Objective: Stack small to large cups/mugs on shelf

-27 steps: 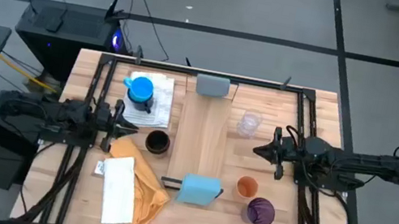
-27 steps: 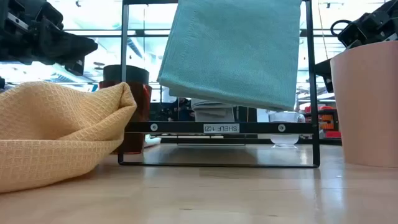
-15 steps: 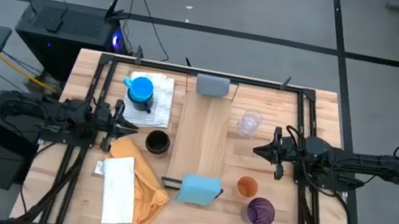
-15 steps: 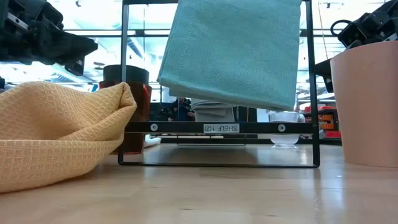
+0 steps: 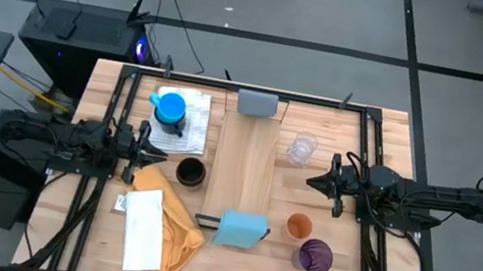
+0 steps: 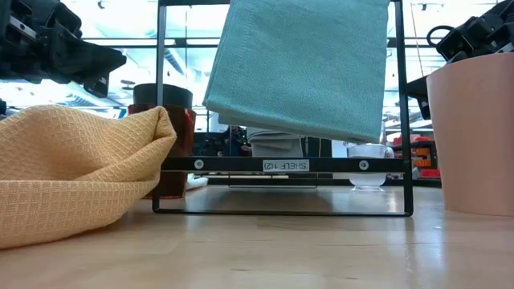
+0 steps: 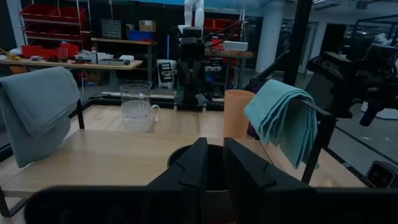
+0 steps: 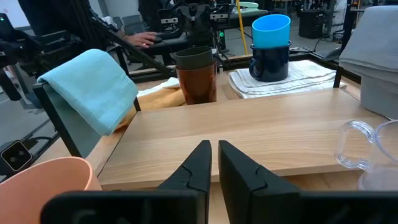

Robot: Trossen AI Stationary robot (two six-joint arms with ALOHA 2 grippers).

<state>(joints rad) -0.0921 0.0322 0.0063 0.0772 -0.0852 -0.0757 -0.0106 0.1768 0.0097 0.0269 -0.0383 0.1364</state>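
Note:
The shelf (image 5: 247,161) is a pale plank down the table's middle, with a grey cloth (image 5: 257,104) at its far end and a light blue cloth (image 5: 241,227) at its near end. A bright blue mug sits inside a navy mug (image 5: 169,111) on a white towel at the far left. A black cup nested in an amber cup (image 5: 190,171) stands left of the plank. The clear glass (image 5: 302,149), orange cup (image 5: 299,227) and purple cup (image 5: 315,256) stand to its right. My left gripper (image 5: 161,152) and right gripper (image 5: 311,181) hover shut on either side, holding nothing.
A yellow cloth (image 5: 170,211) and a white sheet (image 5: 142,228) lie at the near left. Black frame rails (image 5: 366,148) run along the table's sides. Beyond the table stand shelving and workbenches.

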